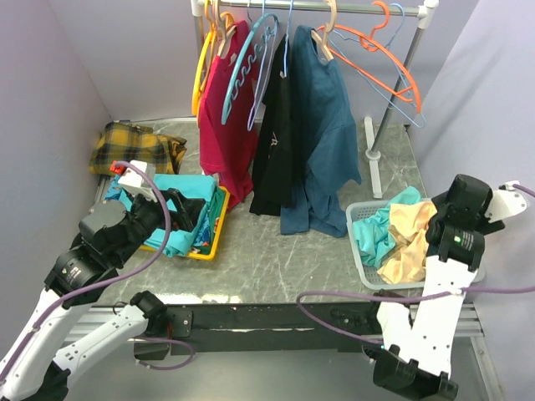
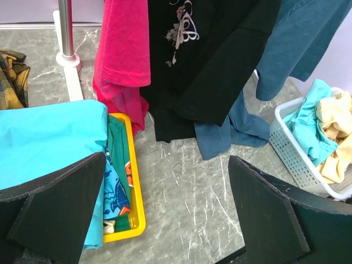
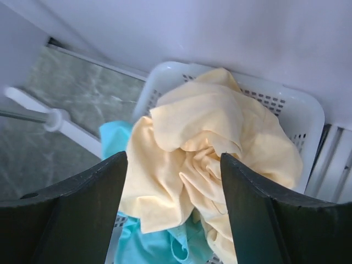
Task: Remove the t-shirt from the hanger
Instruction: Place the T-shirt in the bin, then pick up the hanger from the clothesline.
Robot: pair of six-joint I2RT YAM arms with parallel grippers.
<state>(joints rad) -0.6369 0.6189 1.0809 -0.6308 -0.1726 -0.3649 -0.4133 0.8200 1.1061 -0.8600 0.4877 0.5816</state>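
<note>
The right gripper (image 3: 173, 176) hangs over the white basket (image 3: 286, 104) at the table's right side. Its jaws are parted and hold nothing. Directly below them lies the pale yellow t-shirt (image 3: 192, 126), off any hanger, crumpled into soft folds and heaped above the basket's rim. A turquoise garment (image 3: 143, 247) is bunched under it and to its left. The left gripper (image 2: 168, 165) is spread wide and also empty. It hovers by the yellow tray (image 2: 135, 181), which is filled with folded clothes topped by a cyan cloth (image 2: 44, 137).

Farther back, three shirts hang side by side on the rail (image 1: 334, 8). A red shirt (image 1: 226, 117) is on the left, a black shirt (image 1: 274, 142) with a pale print is in the middle, and a dark blue shirt (image 1: 326, 125) is on the right, its hem reaching down to the table. A bare orange hanger (image 1: 376, 46) hangs to the right of them, and a bare teal hanger (image 1: 242, 67) hangs in front of the red shirt.

From above, the right gripper's fingers are hidden behind its own wrist. The yellow t-shirt's neck and sleeves cannot be made out in the heap. The black shirt's print is too small to read, but the rail's ends are visible at the top edge of the view.

The table (image 1: 276, 251) is grey, veined like marble. A yellow-and-black plaid cloth (image 1: 134, 146) lies in its far left corner. Plain lavender walls (image 1: 50, 100) close in the left, back and right.
</note>
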